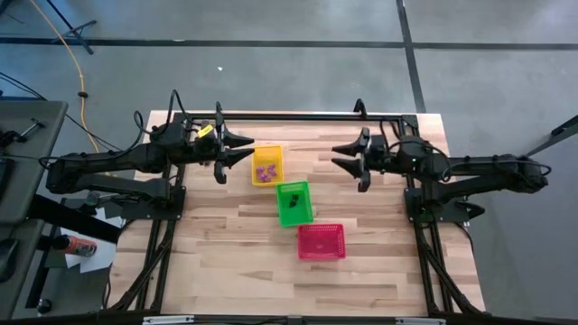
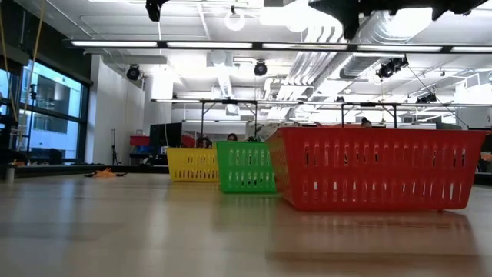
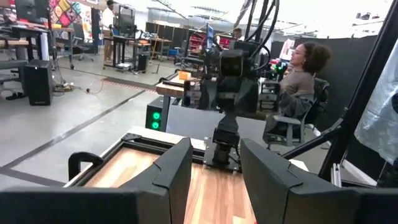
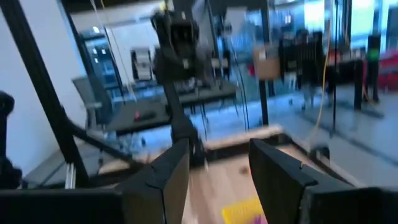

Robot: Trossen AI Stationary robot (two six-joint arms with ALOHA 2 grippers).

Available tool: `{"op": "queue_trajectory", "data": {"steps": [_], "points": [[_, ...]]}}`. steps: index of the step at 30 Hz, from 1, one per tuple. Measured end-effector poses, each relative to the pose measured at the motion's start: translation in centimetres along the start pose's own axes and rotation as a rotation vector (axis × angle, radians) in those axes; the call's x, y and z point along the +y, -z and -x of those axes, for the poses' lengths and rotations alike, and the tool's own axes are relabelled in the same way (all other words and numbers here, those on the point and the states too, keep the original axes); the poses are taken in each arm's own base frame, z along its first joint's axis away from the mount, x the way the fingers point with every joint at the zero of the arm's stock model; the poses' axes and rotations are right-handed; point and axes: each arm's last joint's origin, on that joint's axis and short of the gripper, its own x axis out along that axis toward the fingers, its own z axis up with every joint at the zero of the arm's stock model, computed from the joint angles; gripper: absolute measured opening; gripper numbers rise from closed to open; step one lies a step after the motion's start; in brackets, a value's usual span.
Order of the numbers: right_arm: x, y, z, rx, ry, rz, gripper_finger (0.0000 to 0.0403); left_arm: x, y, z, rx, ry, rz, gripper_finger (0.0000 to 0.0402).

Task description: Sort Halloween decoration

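Left gripper [image 1: 248,155] and right gripper [image 1: 337,155], frame centre: fingers apart, empty, left parked clear, right moving. Purple trinkets [image 1: 265,171] sorted inside yellow plastic mesh basket [image 1: 267,152].

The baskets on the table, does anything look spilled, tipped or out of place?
Nothing stands out. The yellow basket, green basket and red basket sit upright in a diagonal row, trinkets inside the yellow and green ones, orange ones on the table.

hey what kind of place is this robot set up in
Likely an open lab or workshop: exposed ceiling ducts and strip lights above, desks with equipment and a seated person beyond the wooden table, concrete floor all around.
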Motion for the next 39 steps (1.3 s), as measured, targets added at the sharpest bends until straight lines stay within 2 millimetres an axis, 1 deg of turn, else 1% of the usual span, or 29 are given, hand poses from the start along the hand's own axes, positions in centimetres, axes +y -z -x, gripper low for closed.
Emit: {"op": "queue_trajectory", "data": {"steps": [3,20,22,24,25,27,28,29,31,33,35,37,39], "points": [[0.1,-0.4,0.0,-0.04,-0.007,0.018,0.0161,0.0,0.0,0.0,0.0,0.0,0.001,0.0125],[0.1,-0.2,0.0,-0.027,-0.011,0.013,0.0161,0.0,0.0,0.0,0.0,0.0,0.002,0.0125],[0.1,-0.2,0.0,-0.027,-0.011,0.013,0.0161,0.1,-0.1,0.0,0.003,-0.03,0.079,0.0125],[0.1,-0.2,0.0,-0.027,-0.011,0.013,0.0161,0.2,-0.6,-0.4,0.043,-0.111,0.16,0.0123],[0.1,-0.2,0.0,-0.026,-0.01,0.013,0.0161,0.4,-0.9,-0.6,0.086,-0.157,0.164,0.0122],[0.0,-0.3,0.0,-0.029,0.006,0.013,0.0161,0.8,-1.2,-0.8,0.225,-0.256,0.13,0.0118],[-0.1,-0.2,0.0,-0.029,0.017,0.013,0.0161,1.0,-1.8,-1.0,0.282,-0.302,0.115,0.0116],[-0.1,-0.2,0.0,-0.029,0.029,0.013,0.0161,1.4,-2.1,-1.2,0.347,-0.359,0.111,0.0114],[-0.1,-0.2,0.0,-0.029,0.034,0.013,0.0161,2.5,-2.1,-1.2,0.504,-0.515,0.13,0.0111],[-0.1,-0.2,0.0,-0.027,0.035,0.013,0.0161,3.9,-1.5,-1.2,0.649,-0.674,0.147,0.0107],[-0.1,-0.2,0.0,-0.025,0.035,0.013,0.0161,5.1,-0.5,-1.0,0.771,-0.796,0.182,0.0106],[-0.1,-0.2,0.0,-0.025,0.035,0.013,0.0161,6.5,1.0,-0.7,0.896,-0.896,0.231,0.0105],[-0.1,-0.2,0.0,-0.024,0.035,0.013,0.0161,7.6,2.9,0.0,1.04,-0.983,0.264,0.0105]]}}
